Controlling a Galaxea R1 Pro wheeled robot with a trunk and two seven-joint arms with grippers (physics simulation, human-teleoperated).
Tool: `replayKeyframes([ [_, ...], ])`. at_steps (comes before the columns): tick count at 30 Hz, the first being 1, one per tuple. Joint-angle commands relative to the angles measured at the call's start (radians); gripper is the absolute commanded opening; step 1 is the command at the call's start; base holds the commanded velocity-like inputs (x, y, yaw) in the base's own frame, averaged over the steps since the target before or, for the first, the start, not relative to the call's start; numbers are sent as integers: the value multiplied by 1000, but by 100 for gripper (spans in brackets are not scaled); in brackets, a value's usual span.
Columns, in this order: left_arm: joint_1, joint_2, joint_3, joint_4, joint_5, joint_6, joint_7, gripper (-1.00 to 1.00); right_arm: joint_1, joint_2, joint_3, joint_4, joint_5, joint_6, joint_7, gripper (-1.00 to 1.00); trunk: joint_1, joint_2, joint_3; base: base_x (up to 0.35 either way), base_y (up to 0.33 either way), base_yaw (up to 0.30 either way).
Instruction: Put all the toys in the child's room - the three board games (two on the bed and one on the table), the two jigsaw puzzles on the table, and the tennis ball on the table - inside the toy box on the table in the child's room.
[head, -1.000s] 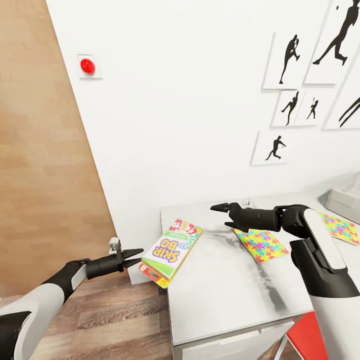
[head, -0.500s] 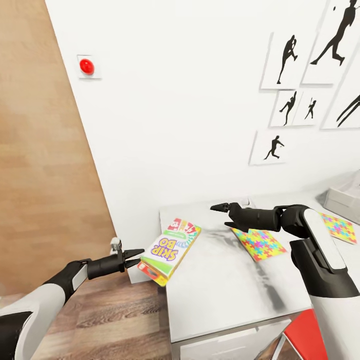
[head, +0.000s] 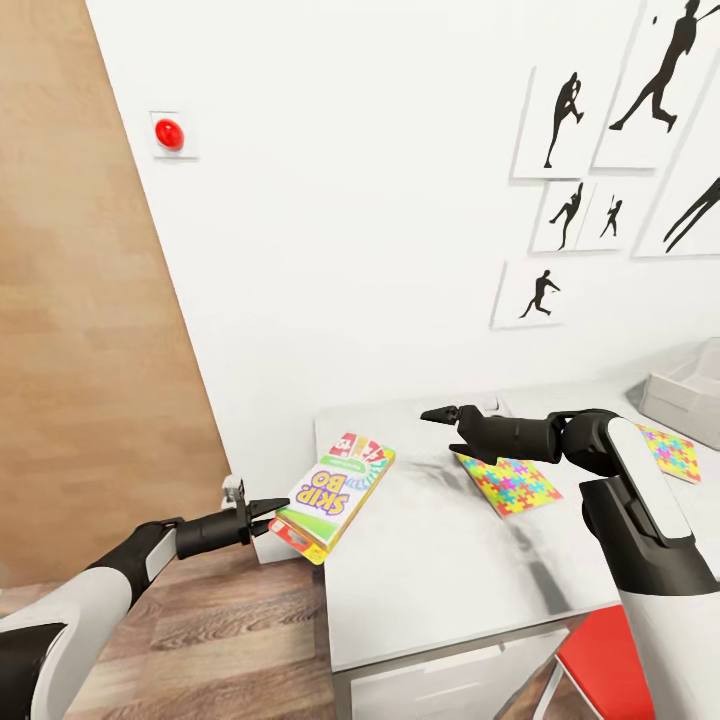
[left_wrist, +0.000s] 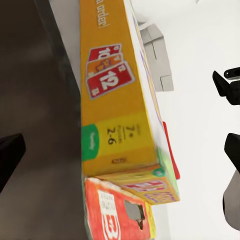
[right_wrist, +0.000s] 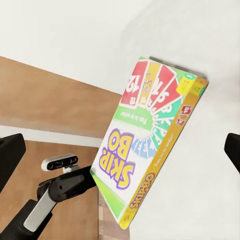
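In the head view the left claw (head: 268, 512) sits at the lower left of the frame, its two tips spread open at the near corner of a Skip-Bo game box (head: 334, 494), which lies unheld, the far end over the left edge of the pale desk (head: 450, 570) and the near end hanging out past it above the wood floor (head: 220, 640). The right wrist view shows the same box (right_wrist: 150, 140) face-on with the left arm behind it. The right claw (head: 447, 432) hovers over the desk at centre frame with its fingers spread apart and nothing between them. Just below and right of it a jigsaw square (head: 508, 482) lies flat on the desk; a second jigsaw square (head: 668, 450) lies further right, near the pale grey toy box (head: 685, 392) at the right edge. Black player silhouettes (head: 610, 150) hang on the white wall at upper right, and a red button (head: 169, 134) at upper left.
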Motion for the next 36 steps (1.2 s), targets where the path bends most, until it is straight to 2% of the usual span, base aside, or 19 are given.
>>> replayKeyframes([
  [1, -1, -1, 7, 0, -7, 10, -4, 100, -1, -1, 1, 0, -9, 1, -11, 100, 0, -1, -1, -1, -2, 0],
  [30, 1, -2, 7, 0, -7, 8, -4, 100, -1, -1, 1, -1, -9, 1, -11, 100, 0, -1, -1, -20, -24, 0],
  [31, 1, -2, 7, 0, -7, 8, -4, -100, -1, -1, 1, -1, -9, 1, -11, 100, 0, -1, -1, 0, 0, 0],
  [36, 5, -2, 7, 0, -7, 7, -5, -100, -2, -1, 1, -1, -9, 1, -11, 100, 0, -1, -1, 0, 0, 0],
])
